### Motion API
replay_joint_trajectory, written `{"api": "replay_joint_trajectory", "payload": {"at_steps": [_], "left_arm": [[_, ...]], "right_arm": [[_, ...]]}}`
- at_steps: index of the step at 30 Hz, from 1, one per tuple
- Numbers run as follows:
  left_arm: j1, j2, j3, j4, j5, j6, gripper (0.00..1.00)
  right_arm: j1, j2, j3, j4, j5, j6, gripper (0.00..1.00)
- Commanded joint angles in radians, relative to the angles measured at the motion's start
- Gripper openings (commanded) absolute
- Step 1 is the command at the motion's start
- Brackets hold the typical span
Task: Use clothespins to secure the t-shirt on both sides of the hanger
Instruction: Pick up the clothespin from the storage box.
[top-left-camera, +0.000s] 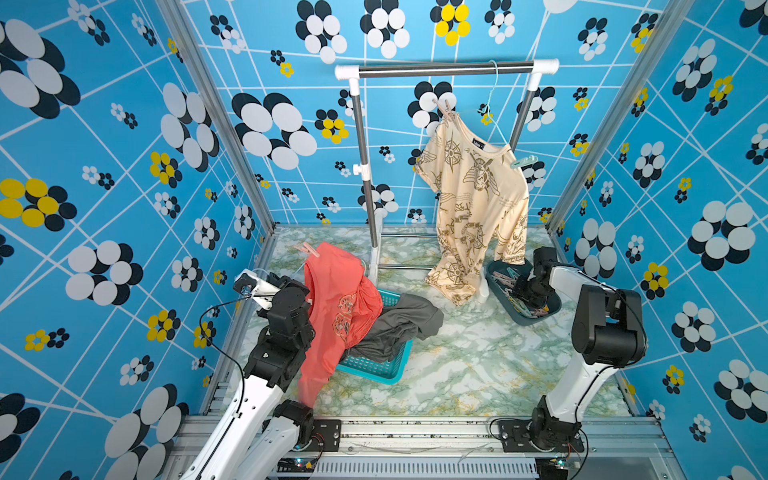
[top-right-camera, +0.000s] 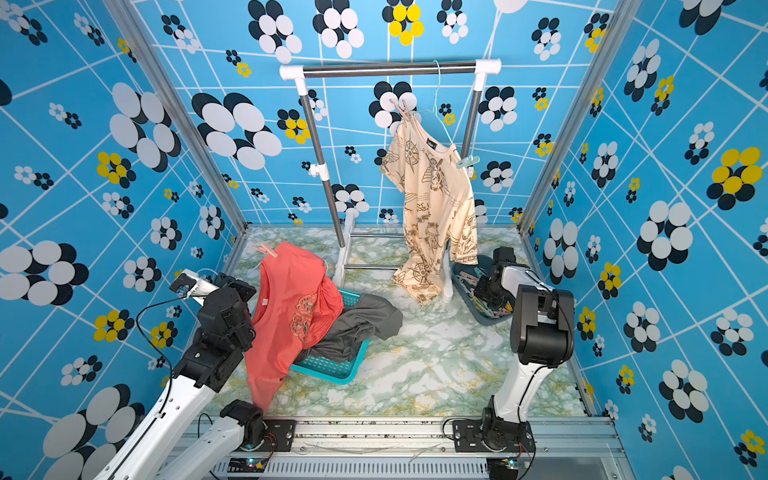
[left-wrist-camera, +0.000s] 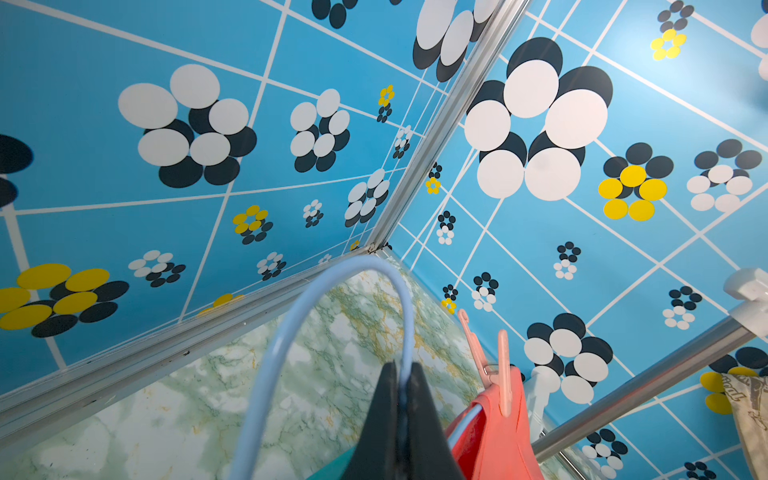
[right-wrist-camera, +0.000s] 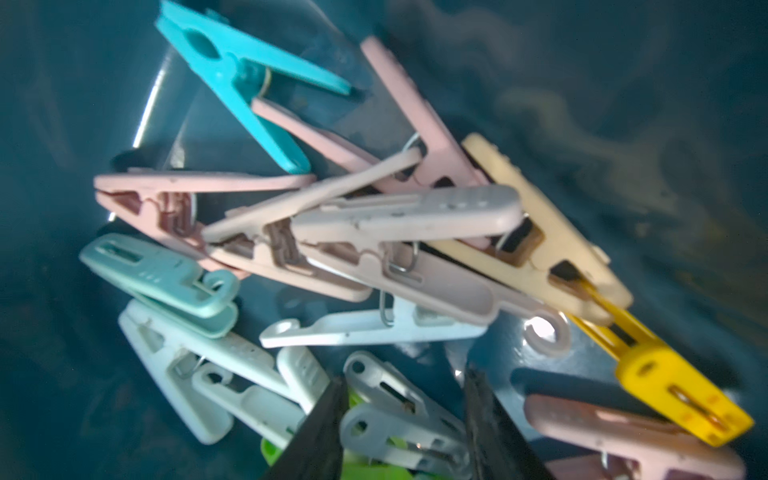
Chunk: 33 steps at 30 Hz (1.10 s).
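In a top view, the coral t-shirt (top-left-camera: 332, 299) hangs near left, a pink clothespin (top-left-camera: 306, 249) on its far shoulder. The neck label (top-left-camera: 478, 145) of the beige shirt (top-left-camera: 478, 199) is unreadable.
Left wrist: the left end effector (left-wrist-camera: 402, 368) pinches the hanger hook (left-wrist-camera: 368, 262).
Right wrist: the right end effector (right-wrist-camera: 406, 376) straddles a grey clothespin (right-wrist-camera: 399, 432) in the bin (right-wrist-camera: 623, 104).

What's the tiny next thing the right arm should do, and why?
Probably close on the pale grey clothespin, ready to lift it: the right fingers straddle it in the bin, and the coral t-shirt on the held hanger shows only one pink clothespin.
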Motion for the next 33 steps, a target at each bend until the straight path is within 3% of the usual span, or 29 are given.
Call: {"api": "replay_joint_trajectory", "payload": {"at_steps": [1, 14, 25, 29, 33], "left_arm": [[-0.007, 0.006, -0.015, 0.052, 0.010, 0.023, 0.00], [-0.007, -0.005, -0.032, 0.080, 0.003, 0.042, 0.00], [-0.008, -0.013, -0.037, 0.093, -0.005, 0.050, 0.00], [-0.009, -0.015, -0.035, 0.092, -0.007, 0.051, 0.00], [-0.008, -0.010, -0.038, 0.095, -0.009, 0.053, 0.00]], "right_arm": [[0.002, 0.036, -0.020, -0.007, -0.046, 0.012, 0.38], [0.002, -0.111, -0.004, -0.080, -0.004, -0.038, 0.08], [0.016, -0.324, -0.092, -0.143, -0.007, -0.055, 0.01], [0.106, -0.495, -0.183, -0.193, 0.045, -0.048, 0.00], [0.274, -0.624, -0.288, -0.220, 0.081, 0.016, 0.00]]}}
